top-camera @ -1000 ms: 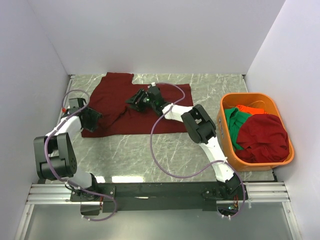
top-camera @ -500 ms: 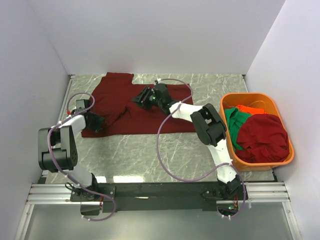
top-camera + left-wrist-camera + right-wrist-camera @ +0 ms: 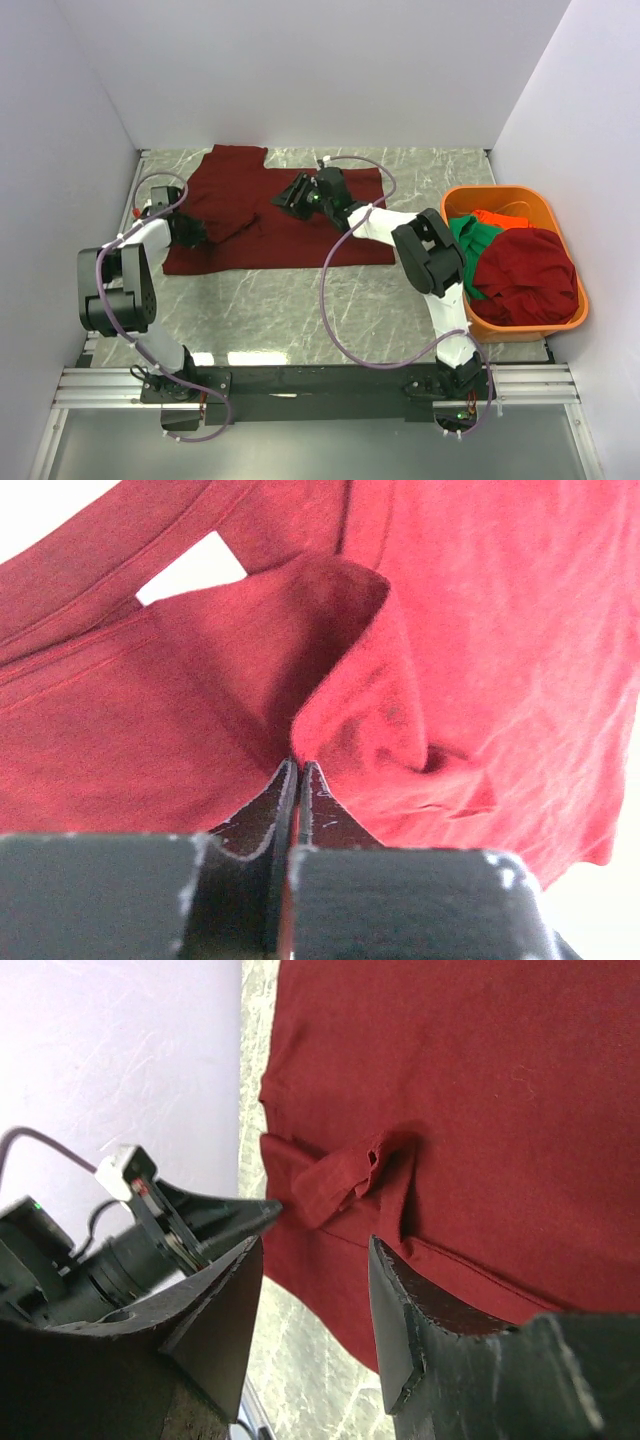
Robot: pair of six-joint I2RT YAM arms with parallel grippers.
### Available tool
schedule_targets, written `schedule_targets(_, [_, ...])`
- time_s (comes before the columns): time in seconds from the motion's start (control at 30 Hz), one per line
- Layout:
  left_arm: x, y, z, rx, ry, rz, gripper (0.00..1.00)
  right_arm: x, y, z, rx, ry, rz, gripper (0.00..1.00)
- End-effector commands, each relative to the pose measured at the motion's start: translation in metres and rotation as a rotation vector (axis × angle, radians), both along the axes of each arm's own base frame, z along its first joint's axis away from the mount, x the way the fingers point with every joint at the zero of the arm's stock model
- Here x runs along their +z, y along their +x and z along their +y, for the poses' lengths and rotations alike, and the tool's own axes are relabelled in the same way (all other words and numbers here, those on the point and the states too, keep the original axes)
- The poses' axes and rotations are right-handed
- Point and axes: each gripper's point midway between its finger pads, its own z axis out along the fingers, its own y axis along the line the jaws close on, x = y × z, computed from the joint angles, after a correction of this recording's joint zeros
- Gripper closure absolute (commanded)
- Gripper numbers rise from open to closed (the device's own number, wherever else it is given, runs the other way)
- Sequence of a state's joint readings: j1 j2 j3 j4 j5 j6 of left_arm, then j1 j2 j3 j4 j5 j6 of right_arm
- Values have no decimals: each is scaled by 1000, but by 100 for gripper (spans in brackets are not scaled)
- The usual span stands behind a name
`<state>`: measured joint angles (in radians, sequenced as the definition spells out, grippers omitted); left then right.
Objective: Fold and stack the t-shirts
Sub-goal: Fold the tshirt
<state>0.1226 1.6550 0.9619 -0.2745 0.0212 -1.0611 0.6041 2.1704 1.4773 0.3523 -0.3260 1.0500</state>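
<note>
At the left edge of the maroon t-shirt (image 3: 300,235), our left gripper (image 3: 297,770) pinches a raised fold; our right gripper (image 3: 315,1250) hovers spread above it.

Right claw (image 3: 291,197) shifted rightward over the maroon t-shirt (image 3: 290,240); left claw (image 3: 190,230) edged less far.

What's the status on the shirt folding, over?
Left hand shut on the maroon t-shirt, pinching a fold. Right hand open above it. Shirt mostly spread, unfolded. Orange basket well aside.

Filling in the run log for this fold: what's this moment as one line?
left gripper: shut on maroon t-shirt edge | right gripper: open over it | orange basket: green t-shirt inside, crumpled
</note>
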Motion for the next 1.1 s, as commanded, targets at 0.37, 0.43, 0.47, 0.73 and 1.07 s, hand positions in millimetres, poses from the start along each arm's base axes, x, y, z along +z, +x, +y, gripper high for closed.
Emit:
schedule_targets(0.37, [27,76,3,-7,-19,-114,99,28,-10,-26,-25,-103,-130,47])
schedule_targets(0.43, [22,83,1,-16,-28,-108,99,23,-13,-32,-27,-131,-133,47])
schedule_targets(0.47, [27,90,2,-20,-27,-123,99,21,-13,-35,-34,-145,-133,47])
schedule_targets(0.73, [25,115,5,-16,-95,-164,99,14,-19,-51,-37,-240,-157,47])
schedule_targets(1.07, [33,140,18,15,-166,-243,99,5,-24,-60,-19,-305,-164,47])
